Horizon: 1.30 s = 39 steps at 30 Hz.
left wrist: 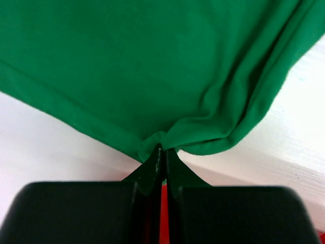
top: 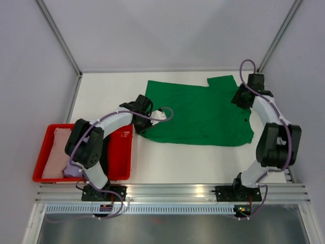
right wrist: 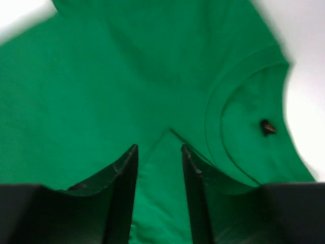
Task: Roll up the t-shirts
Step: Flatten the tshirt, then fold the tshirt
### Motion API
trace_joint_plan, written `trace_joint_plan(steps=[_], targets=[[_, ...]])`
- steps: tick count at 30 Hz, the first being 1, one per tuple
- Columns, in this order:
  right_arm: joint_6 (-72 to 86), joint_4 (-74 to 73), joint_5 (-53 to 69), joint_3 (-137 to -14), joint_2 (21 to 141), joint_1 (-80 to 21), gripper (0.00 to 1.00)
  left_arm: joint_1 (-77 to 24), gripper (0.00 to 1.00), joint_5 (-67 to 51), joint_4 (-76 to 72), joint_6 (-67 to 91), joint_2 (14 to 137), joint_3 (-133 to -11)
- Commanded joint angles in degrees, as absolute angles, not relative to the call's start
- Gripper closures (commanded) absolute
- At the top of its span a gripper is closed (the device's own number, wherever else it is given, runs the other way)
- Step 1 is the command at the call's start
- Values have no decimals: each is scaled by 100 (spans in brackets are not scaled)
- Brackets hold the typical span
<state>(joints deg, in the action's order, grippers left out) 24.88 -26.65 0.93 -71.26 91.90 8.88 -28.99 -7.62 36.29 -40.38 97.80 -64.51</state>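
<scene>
A: Biggest first?
B: White table (top: 167,162). The green t-shirt (top: 203,112) lies spread across its far middle, with the near-left corner rumpled.
A: Around it?
B: Red tray (top: 122,152) at near left, close to that rumpled corner. A pink t-shirt (top: 57,152) lies inside it, with a lavender t-shirt (top: 71,172) at its near end. The left arm crosses over the tray and hides part of it.
A: Grippers?
B: The left gripper (left wrist: 161,150) is pinched tight on the green hem, cloth bunched at the tips. The right gripper (right wrist: 158,147) has its jaws apart over the cloth beside the collar (right wrist: 218,117), nothing pinched. Its arm covers the shirt's right edge.
</scene>
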Motion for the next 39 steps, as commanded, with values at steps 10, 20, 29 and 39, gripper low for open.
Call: trace_joint_plan(steps=[10,20,29,39], targets=[[871,-4210,35,-8270,11082,378,52,-2909,98,-1046,4843,-3718,10221,-7040],[730,-4017,-18,-8235,11575,290,45,-2909,98,-774,4974,-3673,10547,-7382],[773,-3929,149,-8315,11663,255,58,-2909,98,-765,5256,-3832,10661,-7611],[923,-4087,-104,-8429,11329,27,54,-2900,98,-703,5317,-3990,10819,-7910]])
